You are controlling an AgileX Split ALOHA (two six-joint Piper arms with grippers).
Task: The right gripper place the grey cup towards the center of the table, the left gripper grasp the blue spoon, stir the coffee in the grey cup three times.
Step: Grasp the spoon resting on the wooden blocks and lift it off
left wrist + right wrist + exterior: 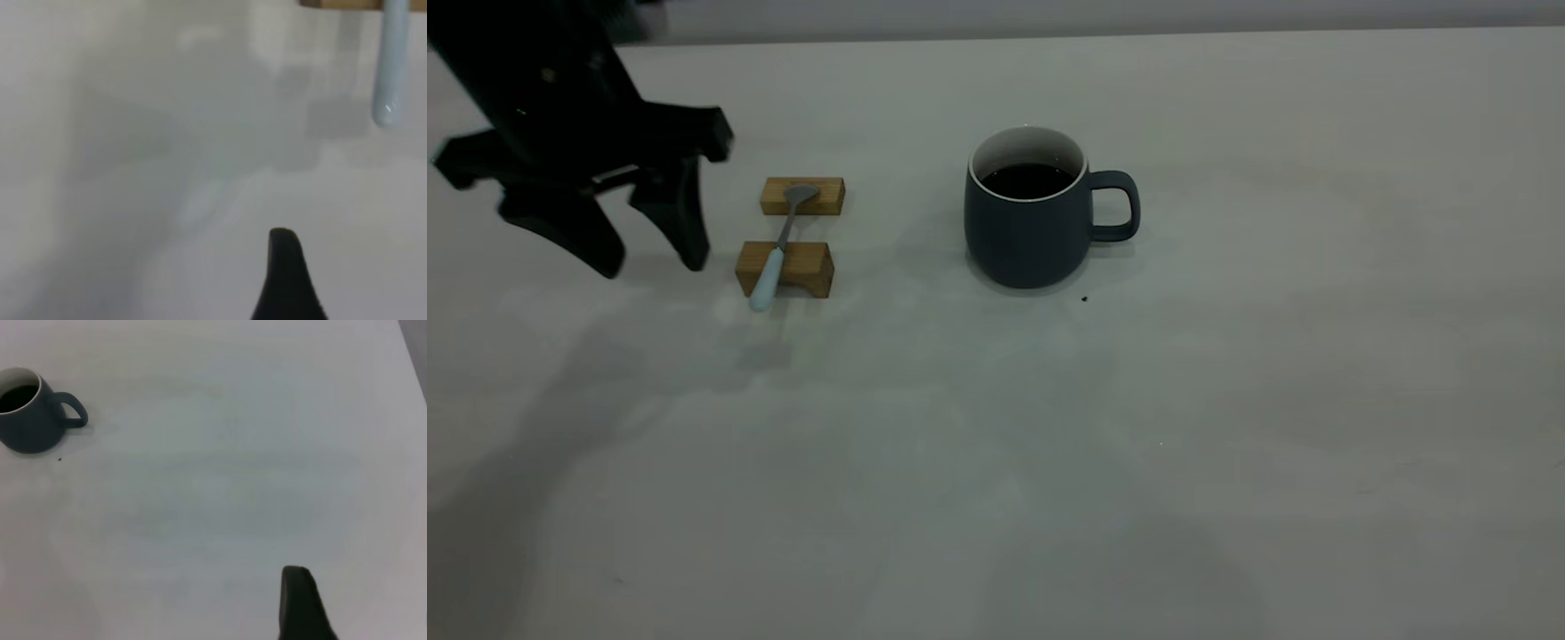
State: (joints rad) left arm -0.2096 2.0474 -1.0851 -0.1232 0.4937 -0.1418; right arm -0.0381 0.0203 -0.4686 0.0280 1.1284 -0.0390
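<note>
The rounded dark slate-grey cup (1030, 218) with its white interior and thin white rim stood upright near the middle of the wide, pale grey-white matte bench (1227, 427), its loop handle turned toward the right arm's side in the exterior view. Dark, nearly black coffee (1029, 180) filled it to somewhat below the rim. A tiny dark speck (1084, 299) lay on the bench just in front of the cup. Well apart from the cup, on the left arm's side, two small tan wooden blocks (786, 267) sat one behind the other with a gap between them, and the small blue spoon (767, 283) lay across both: its grey metal bowl rested on the farther block, its thin neck bridged the gap, and its pale light-blue rounded handle passed over the nearer block and stuck out past it toward the camera. The black left pincer (654, 262) hung just beside the blocks on their outer side, its two dark tapered fingers spread wide and pointing down at the bench, touching neither spoon nor blocks. Of the right pincer only one dark fingertip (301, 603) showed in its own wrist view, far from the cup, so whether it was spread or pressed together could not be told. No writing or brand mark could be read on anything.
</note>
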